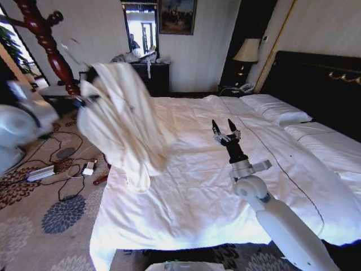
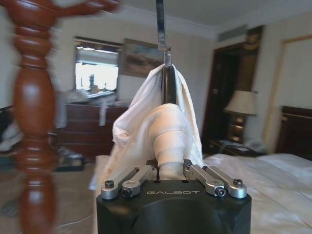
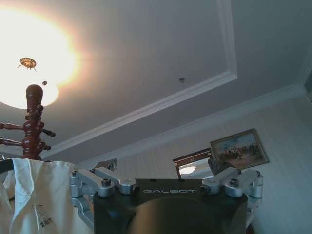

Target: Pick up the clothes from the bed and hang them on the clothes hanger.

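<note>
Behind the wide white bed (image 1: 225, 169) stand a dark headboard (image 1: 316, 84), a lamp (image 1: 247, 51) and a framed painting (image 1: 177, 16) on a pale wall. At the far left rises a reddish-brown turned wooden pole (image 1: 51, 48).

A cream long-sleeved shirt (image 1: 121, 121) of thin, soft fabric hangs in loose folds off the bed's left edge, in mid-air. Its long axis runs top to bottom, with the bunched lower end drooping toward the mattress edge. In the left wrist view the shirt (image 2: 161, 126) is draped over a slim black hanger (image 2: 168, 85), whose thin wire hook (image 2: 161, 27) points straight up.

The left claw (image 2: 170, 168) is clenched on the bunched shirt fabric just below the hanger, its arm reaching in from the left.

The right claw (image 1: 225, 130) stands upright above the middle of the bed on a raised forearm, fingers spread apart and gripping nothing.
</note>
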You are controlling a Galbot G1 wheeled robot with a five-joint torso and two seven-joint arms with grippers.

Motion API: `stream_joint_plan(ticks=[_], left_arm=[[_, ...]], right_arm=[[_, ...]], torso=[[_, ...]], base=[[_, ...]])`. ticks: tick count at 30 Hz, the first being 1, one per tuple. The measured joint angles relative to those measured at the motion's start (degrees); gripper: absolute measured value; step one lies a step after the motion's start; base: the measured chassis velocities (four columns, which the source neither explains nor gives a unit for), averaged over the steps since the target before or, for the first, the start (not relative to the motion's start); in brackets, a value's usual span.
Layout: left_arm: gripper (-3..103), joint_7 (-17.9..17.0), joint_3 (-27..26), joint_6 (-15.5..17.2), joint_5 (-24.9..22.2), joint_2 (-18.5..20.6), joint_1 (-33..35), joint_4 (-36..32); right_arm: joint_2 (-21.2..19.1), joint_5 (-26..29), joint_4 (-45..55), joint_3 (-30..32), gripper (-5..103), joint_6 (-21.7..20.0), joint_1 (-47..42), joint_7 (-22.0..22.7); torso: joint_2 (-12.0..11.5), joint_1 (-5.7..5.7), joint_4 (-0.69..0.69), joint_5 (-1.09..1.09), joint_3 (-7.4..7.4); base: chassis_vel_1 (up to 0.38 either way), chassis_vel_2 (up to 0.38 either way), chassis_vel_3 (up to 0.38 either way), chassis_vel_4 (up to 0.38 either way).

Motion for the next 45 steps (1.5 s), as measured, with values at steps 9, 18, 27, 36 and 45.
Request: stream_joint_plan(ticks=[9, 18, 27, 36, 45], left_arm=[[18, 7.41, 19.18, 2.71, -1.34, -3.34, -22.36, 12.6], [18, 4.4, 32.45, 4.74, -2.87, -12.78, -39.76, 25.9], [18, 2.06, 35.97, 6.18, -1.45, -19.75, -47.76, 37.08], [18, -0.56, 36.49, 8.43, -0.7, -22.07, -48.53, 40.45], [18, -1.0, 35.67, 8.48, -0.46, -22.35, -47.83, 41.18]], right_arm=[[-0.23, -1.23, 1.04, 0.43, 100, 0.02, -1.55, -0.07], [-0.85, -2.82, 1.67, 1.24, 100, 0.24, -2.95, -0.17], [-1.53, -3.31, 1.42, 2.03, 100, 0.45, -2.87, -0.45], [-1.3, -3.82, 0.31, 2.04, 100, 0.81, -2.83, -0.69], [-1.18, -3.96, -0.04, 2.05, 100, 0.89, -3.05, -0.72]], torso=[[-0.01, 0.0, -0.07, 0.02, 0.0], [-0.01, 0.0, -0.09, 0.02, 0.0], [0.0, 0.0, -0.07, 0.01, 0.0], [0.0, 0.0, -0.06, 0.0, 0.01], [0.0, 0.0, -0.07, 0.0, 0.01]], base=[[0.0, 0.0, 0.0, 0.0], [0.0, 0.0, 0.0, 0.0], [0.0, 0.0, 0.0, 0.0], [0.0, 0.0, 0.0, 0.0], [0.0, 0.0, 0.0, 0.0]])
